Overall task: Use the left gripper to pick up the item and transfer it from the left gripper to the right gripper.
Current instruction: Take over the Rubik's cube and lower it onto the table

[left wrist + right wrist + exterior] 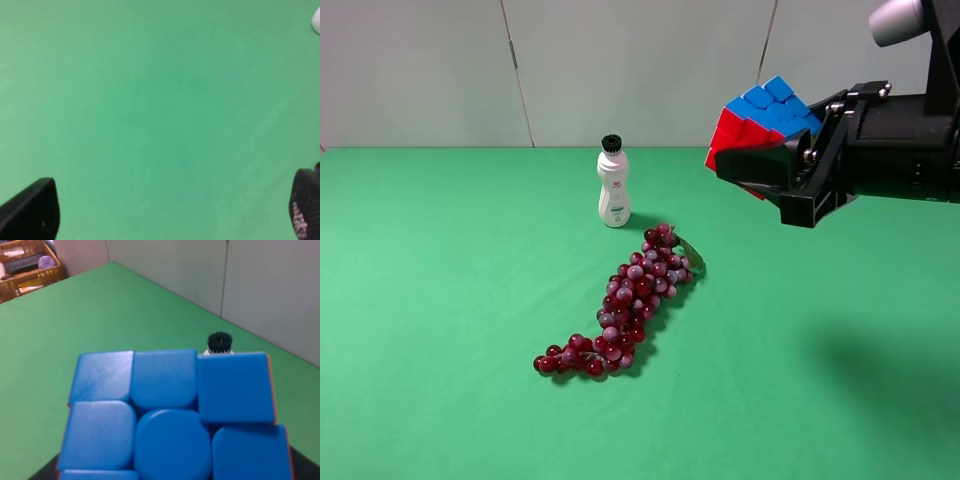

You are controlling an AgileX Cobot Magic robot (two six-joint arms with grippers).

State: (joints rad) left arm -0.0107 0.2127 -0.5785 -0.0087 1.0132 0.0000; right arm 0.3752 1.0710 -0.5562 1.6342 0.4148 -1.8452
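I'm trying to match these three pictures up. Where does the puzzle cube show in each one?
Exterior high: cube upper right, held above the table by the right tool.
Left wrist: not in it; mostly green table.
Right wrist: cube close up, its blue face filling the foreground.
Shared landmark: the black-capped bottle, on the table in the exterior view, peeking from behind the cube in the right wrist view.

We see a green tabletop [440, 320]; behind it, a pale grey panelled wall [420, 70] with dark seams; a wicker basket [31, 271] beyond the edge.
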